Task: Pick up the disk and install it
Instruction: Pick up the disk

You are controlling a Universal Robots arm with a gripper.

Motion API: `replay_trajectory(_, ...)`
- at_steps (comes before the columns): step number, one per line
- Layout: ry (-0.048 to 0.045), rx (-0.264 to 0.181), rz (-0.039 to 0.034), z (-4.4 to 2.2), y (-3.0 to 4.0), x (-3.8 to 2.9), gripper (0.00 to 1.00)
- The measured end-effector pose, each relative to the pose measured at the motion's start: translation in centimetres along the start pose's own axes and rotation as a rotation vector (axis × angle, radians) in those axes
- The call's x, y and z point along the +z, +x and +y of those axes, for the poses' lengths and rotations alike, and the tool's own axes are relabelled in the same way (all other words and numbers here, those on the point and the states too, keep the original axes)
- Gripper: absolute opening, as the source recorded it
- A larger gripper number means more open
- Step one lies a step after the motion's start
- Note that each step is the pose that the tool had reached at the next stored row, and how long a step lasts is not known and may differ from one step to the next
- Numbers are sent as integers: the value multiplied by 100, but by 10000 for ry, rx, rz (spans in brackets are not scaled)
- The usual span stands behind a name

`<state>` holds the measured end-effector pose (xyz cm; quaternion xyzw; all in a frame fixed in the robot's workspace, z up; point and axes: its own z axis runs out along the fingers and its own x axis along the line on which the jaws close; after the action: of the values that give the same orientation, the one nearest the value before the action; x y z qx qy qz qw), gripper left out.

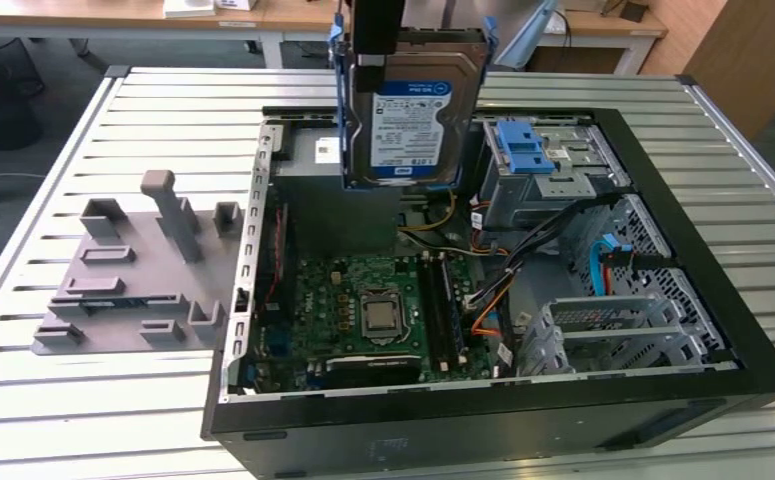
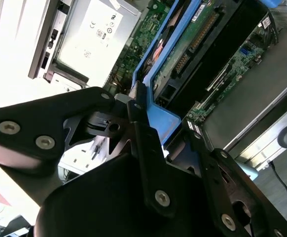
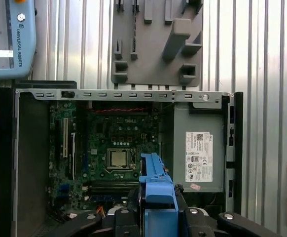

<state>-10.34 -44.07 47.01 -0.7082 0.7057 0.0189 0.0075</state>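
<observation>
Clenched on the disk (image 1: 414, 115) by its blue frame with the end effector (image 3: 158, 213). Held upright in the air, label towards the exterior view, above the open computer case (image 1: 494, 425) on the slatted worktop (image 1: 94, 420).

The silver disk (image 1: 411, 115) in its blue frame hangs upright, label showing, above the open case (image 1: 494, 430).

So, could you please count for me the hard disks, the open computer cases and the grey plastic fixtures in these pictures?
Disk, held up above the case: 1
Open computer case: 1
Grey plastic fixture: 1
Total: 3
</observation>
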Motion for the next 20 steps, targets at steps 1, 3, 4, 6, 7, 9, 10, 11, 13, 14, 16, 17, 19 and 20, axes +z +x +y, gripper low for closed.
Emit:
replay_trajectory(1, -2, 0, 2, -19, 4, -1, 36)
replay_trajectory(3, -7, 2, 4, -65, 10, -1, 36)
replay_trajectory(4, -9, 2, 4, -93, 11, -1, 36)
replay_trajectory(6, -10, 2, 2, -144, 14, 0, 36)
replay_trajectory(7, -10, 2, 2, -169, 16, 1, 36)
replay_trajectory(9, -10, 5, 3, -200, 26, 0, 36)
replay_trajectory(10, -11, 8, 3, -208, 36, 0, 36)
replay_trajectory(11, -10, 12, 3, -212, 51, 1, 36)
replay_trajectory(13, -10, 20, 2, -217, 81, 1, 36)
replay_trajectory(14, -10, 24, 2, -220, 98, 1, 36)
replay_trajectory(16, -9, 32, 2, -230, 121, 2, 36)
replay_trajectory(17, -9, 35, 1, -243, 127, 2, 36)
replay_trajectory(19, -10, 38, 1, -285, 132, 3, 36)
replay_trajectory(20, -11, 40, 2, -301, 134, 3, 36)
